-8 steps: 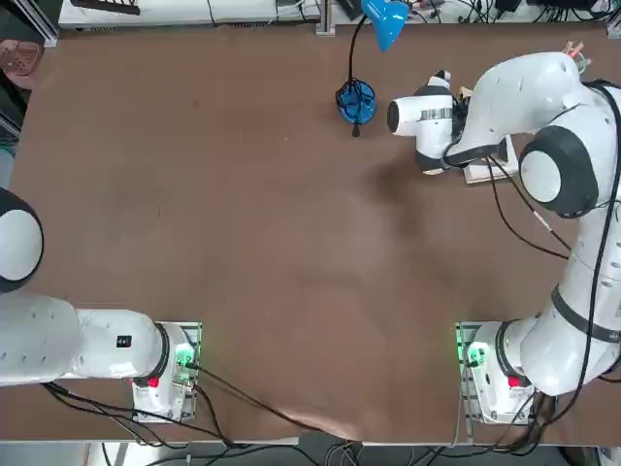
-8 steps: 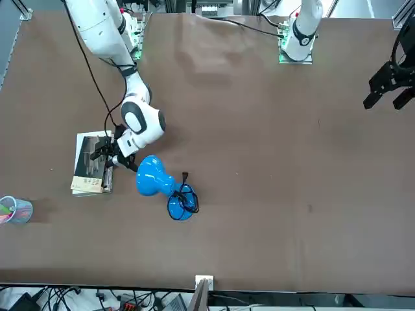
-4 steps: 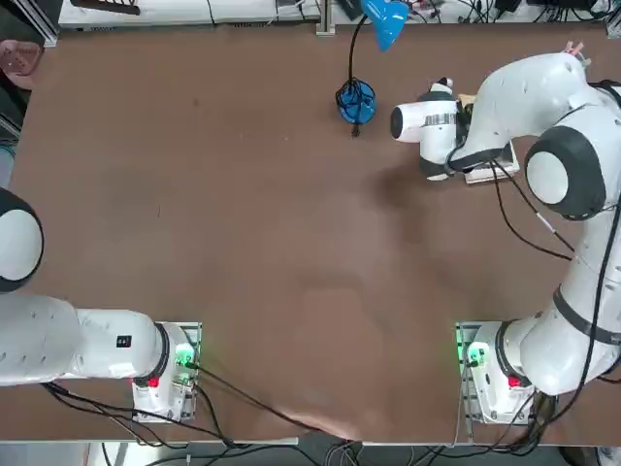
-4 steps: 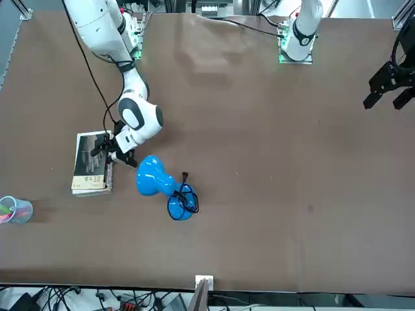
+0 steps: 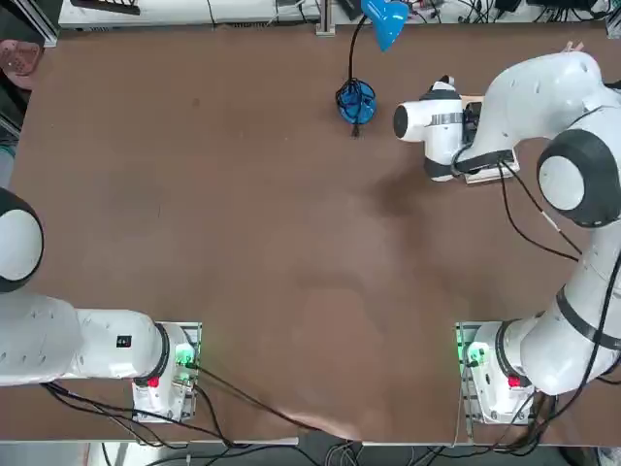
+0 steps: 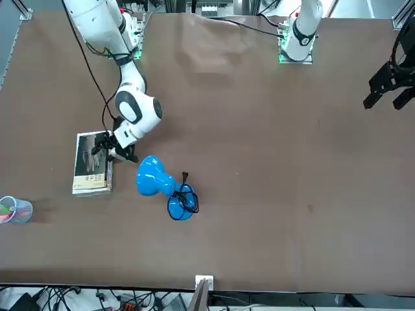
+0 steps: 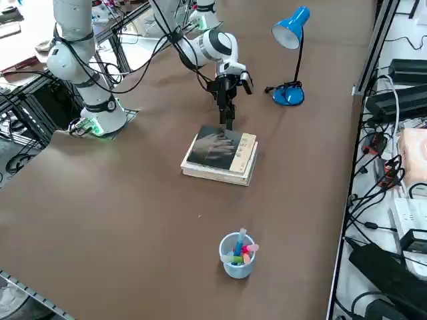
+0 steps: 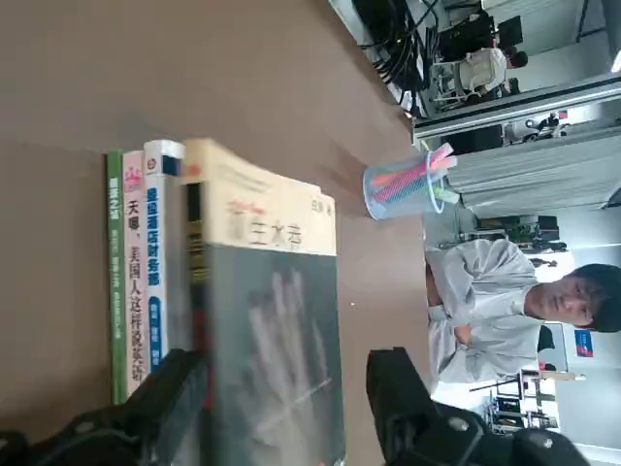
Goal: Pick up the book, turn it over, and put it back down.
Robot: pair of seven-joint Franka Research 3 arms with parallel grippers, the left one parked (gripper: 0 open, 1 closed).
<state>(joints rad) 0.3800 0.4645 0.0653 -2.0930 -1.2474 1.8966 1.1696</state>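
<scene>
Near the table's far right corner, the right gripper [image 8: 281,408] hung over the book [image 7: 220,155], its fingers [image 8: 175,393] spread wide and holding nothing. Grey cover up, the book topped a small stack [image 8: 136,272], between a blue lamp [image 7: 290,53] and a pen cup [image 7: 237,255].

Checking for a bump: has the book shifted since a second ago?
Yes, slightly. In the front view the book has settled square on the stack, left of the blue lamp, with the right gripper at its edge.

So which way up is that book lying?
Grey side up: the book lies flat, hand picture showing, under the open right gripper.
</scene>
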